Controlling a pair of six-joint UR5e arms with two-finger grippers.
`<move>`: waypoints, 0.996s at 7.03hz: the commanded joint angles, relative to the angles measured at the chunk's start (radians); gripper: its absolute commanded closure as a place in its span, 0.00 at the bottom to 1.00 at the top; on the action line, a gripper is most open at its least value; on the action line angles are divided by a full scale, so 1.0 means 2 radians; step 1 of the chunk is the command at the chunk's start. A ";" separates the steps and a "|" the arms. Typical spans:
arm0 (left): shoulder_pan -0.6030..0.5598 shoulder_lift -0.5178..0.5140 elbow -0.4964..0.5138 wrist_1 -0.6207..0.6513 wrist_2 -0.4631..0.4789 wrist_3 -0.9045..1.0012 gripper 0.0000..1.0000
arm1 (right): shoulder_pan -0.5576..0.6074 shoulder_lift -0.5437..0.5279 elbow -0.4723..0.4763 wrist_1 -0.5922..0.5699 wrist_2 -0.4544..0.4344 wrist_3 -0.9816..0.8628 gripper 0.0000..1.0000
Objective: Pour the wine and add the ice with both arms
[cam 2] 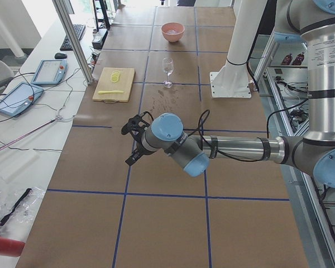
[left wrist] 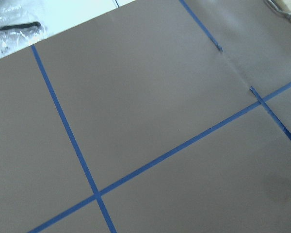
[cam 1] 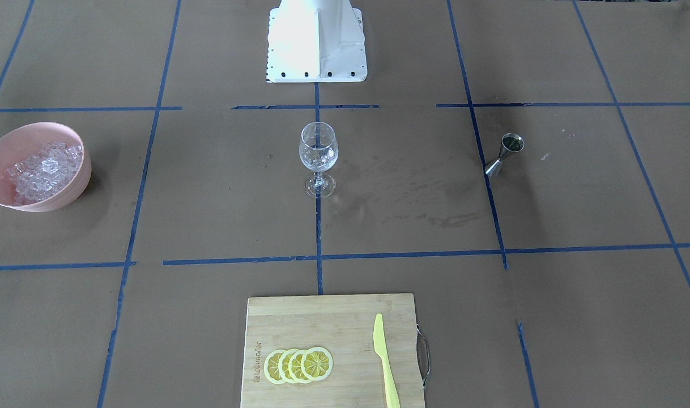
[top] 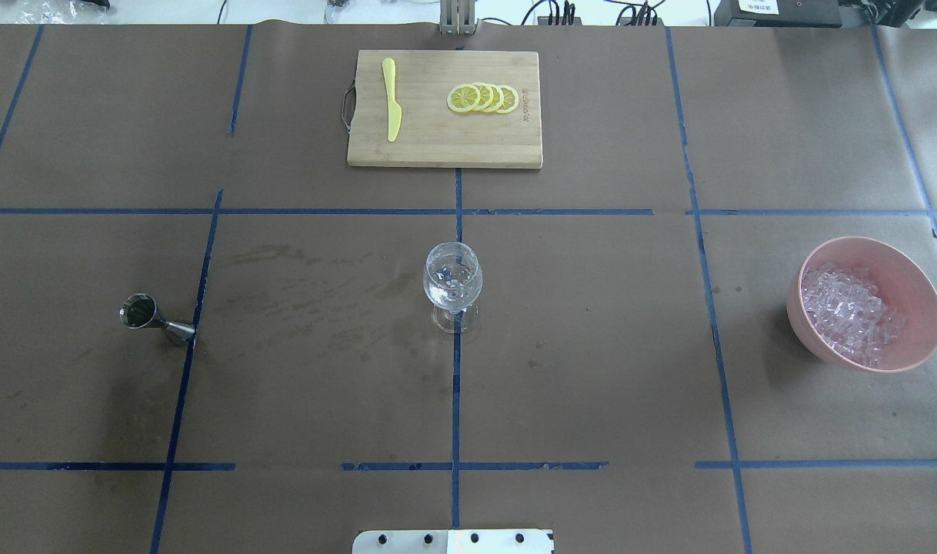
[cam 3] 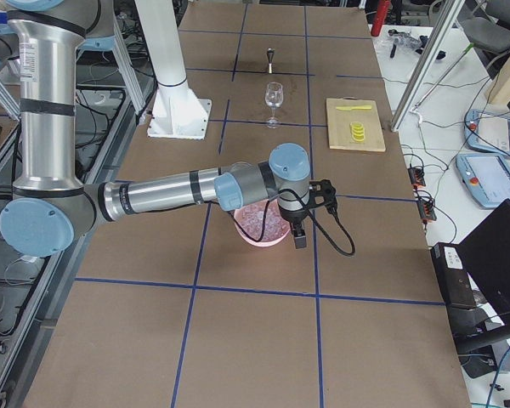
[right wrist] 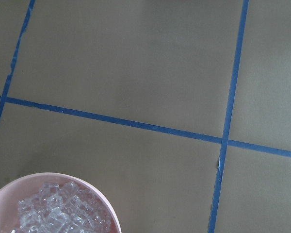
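I'm running this in a robotics lab, not a home. The table (top: 591, 346) is papered brown with a blue tape grid (top: 455, 400). Teach pendants (cam 2: 48, 71) sit on the side bench (cam 2: 22, 117), and aluminium frame posts (cam 3: 425, 64) stand alongside.

The near right arm (cam 3: 161, 194) is extending over the table (cam 3: 238, 340), its black claw (cam 3: 300, 233) hanging point-down just beside the pink bowl (cam 3: 262, 240) of ice (cam 3: 259, 221), while farther off a wine glass (cam 3: 274, 102) is standing upright, a metal jigger (cam 3: 271, 58) beyond it and a wooden board (cam 3: 357, 144) bearing lemon slices (cam 3: 357, 130) nearby.
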 commanded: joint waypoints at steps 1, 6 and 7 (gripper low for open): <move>0.019 -0.003 -0.001 -0.102 0.005 -0.117 0.00 | 0.000 -0.004 0.000 0.028 0.001 0.004 0.00; 0.320 0.006 -0.125 -0.117 0.348 -0.401 0.00 | 0.000 -0.007 0.004 0.035 -0.010 0.009 0.00; 0.379 0.022 -0.145 -0.117 0.416 -0.433 0.00 | -0.002 -0.007 0.004 0.035 -0.010 0.020 0.00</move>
